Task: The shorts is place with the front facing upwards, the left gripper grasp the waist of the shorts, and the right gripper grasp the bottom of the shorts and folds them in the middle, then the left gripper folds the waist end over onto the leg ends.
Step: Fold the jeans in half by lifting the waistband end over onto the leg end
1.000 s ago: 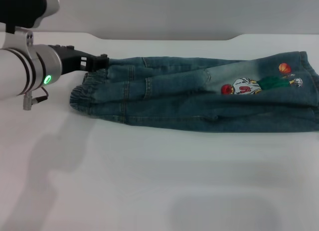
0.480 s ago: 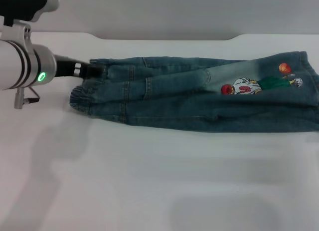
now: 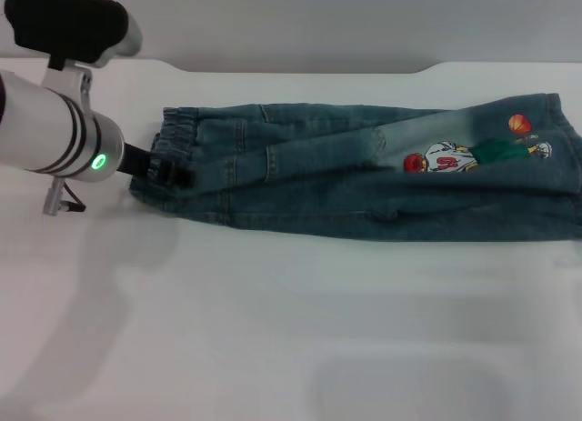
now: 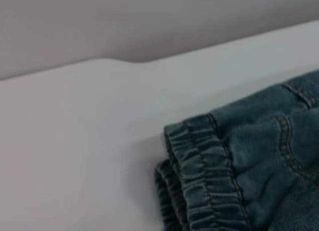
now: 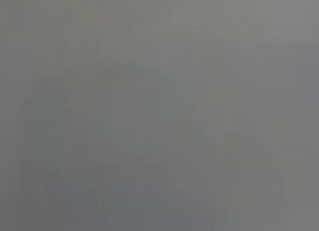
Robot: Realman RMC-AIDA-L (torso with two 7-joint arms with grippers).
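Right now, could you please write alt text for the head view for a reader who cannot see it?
The left pincer sits at the waist of folded blue denim shorts lying lengthwise across a white table. A cartoon patch marks the far leg end.

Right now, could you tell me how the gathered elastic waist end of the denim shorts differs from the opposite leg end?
The ruched elastic waist lies on the robot's left, puckered, with the black left gripper at it. The leg end lies on the right, flat, with the right gripper closing at it, just out of view. A cartoon print sits near the leg end; the waist is plain. Both are blue-teal denim, resting on the white table.
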